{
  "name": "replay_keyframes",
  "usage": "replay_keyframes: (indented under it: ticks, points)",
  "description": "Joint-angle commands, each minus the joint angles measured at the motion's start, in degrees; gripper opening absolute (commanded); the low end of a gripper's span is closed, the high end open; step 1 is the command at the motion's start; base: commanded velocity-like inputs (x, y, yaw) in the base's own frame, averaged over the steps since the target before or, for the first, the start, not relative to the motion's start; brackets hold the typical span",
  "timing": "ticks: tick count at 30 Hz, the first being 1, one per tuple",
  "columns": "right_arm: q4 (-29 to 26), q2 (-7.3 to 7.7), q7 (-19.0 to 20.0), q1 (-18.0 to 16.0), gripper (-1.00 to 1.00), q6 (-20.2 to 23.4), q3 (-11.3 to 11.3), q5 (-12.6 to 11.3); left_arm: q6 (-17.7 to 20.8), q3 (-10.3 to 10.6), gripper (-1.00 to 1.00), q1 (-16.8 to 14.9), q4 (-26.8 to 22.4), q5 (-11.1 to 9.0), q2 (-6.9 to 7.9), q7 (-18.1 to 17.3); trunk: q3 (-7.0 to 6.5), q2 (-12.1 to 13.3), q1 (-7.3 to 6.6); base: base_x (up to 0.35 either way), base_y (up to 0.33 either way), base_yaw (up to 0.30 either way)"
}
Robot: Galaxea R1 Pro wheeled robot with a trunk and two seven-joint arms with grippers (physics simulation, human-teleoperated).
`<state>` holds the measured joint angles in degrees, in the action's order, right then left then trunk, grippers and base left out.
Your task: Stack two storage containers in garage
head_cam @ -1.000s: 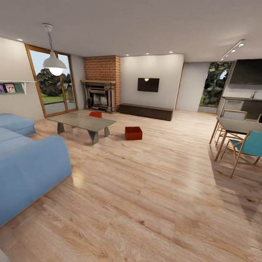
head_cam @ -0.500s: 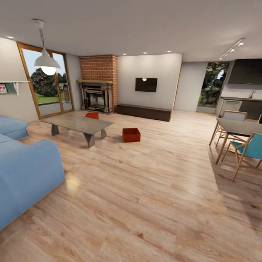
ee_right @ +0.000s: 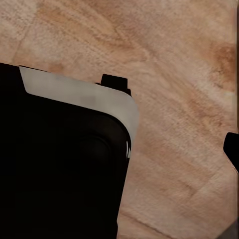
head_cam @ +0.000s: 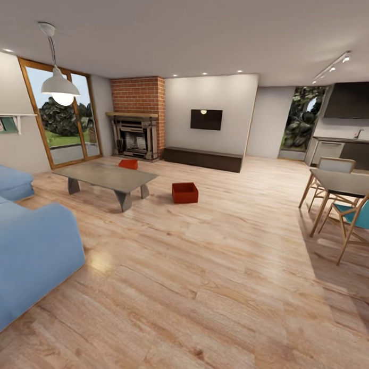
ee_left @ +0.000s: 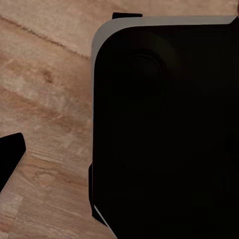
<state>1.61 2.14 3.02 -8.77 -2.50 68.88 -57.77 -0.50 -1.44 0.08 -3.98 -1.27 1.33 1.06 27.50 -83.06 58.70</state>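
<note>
Two orange-red storage containers [head_cam: 184,193] [head_cam: 128,164], blue sofa [head_cam: 28,253], red-brick fireplace [head_cam: 137,116], light wood plank floor [head_cam: 213,270].

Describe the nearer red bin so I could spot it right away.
Find the brick fireplace on the far wall, then the low grey coffee table before it. The nearer storage container sits on the wood floor beside the table's right end; the other container peeks out behind the table.

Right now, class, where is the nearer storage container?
In the head view, the nearer storage container sits on the wood floor, just right of the low table.
</note>
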Motion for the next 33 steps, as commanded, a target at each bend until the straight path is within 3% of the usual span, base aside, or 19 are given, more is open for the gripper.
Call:
replay_keyframes:
  ticks: [1, 33]
  points:
    - [0.2, -0.03, 0.3, 0.0, 1.00, -0.2, 0.5, -0.6, -0.1, -0.1, 1.00, 0.0, -0.1, -0.1, -0.01, 0.1, 0.05, 0.0, 0.03, 0.320, 0.000, 0.000]
    - [0.2, -0.03, 0.3, 0.0, 1.00, -0.2, 0.5, -0.6, -0.1, -0.1, 1.00, 0.0, -0.1, -0.1, -0.09, 0.1, 0.05, 0.0, 0.03, 0.320, 0.000, 0.000]
